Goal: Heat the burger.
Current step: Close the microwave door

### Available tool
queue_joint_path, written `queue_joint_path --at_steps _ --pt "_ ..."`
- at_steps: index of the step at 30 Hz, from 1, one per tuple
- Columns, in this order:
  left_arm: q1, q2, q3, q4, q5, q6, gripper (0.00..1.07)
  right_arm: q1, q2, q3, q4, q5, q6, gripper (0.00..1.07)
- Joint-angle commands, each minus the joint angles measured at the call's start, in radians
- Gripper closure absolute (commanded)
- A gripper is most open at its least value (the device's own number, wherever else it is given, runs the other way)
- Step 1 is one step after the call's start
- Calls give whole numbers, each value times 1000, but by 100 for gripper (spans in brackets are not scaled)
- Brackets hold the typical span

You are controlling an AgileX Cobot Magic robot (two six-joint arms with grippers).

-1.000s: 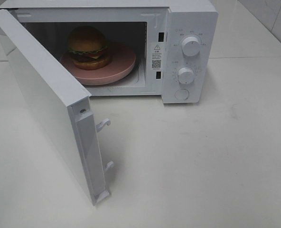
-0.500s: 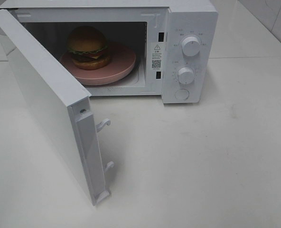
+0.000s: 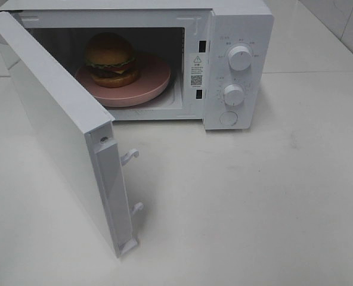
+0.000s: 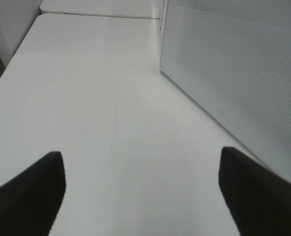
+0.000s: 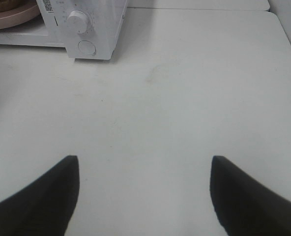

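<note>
Sitting on pink plate (image 3: 155,78) inside microwave (image 3: 251,33): burger (image 3: 110,58). Door (image 3: 54,122) wide open. Left gripper (image 4: 140,153), right gripper (image 5: 144,158): spread, empty. Risk: glancing push slides microwave, door left unlatched.

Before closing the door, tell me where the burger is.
In the exterior high view, the burger sits on the pink plate inside the open microwave.

A glossy white tabletop (image 3: 254,196) spans the scene, pale tiles (image 3: 346,21) beyond.

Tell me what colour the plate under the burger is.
Pink. The round plate holding the burger inside the microwave shows best in the exterior high view.
</note>
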Motion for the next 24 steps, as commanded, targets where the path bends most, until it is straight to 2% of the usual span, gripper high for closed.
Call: queue_joint_path --at_steps 1,24 --pt "-5 -20 1 -1 -14 0 29 -7 -26 1 3 -3 4 35" --pt "-5 -19 1 -1 -14 0 29 -7 -26 1 3 -3 2 35"
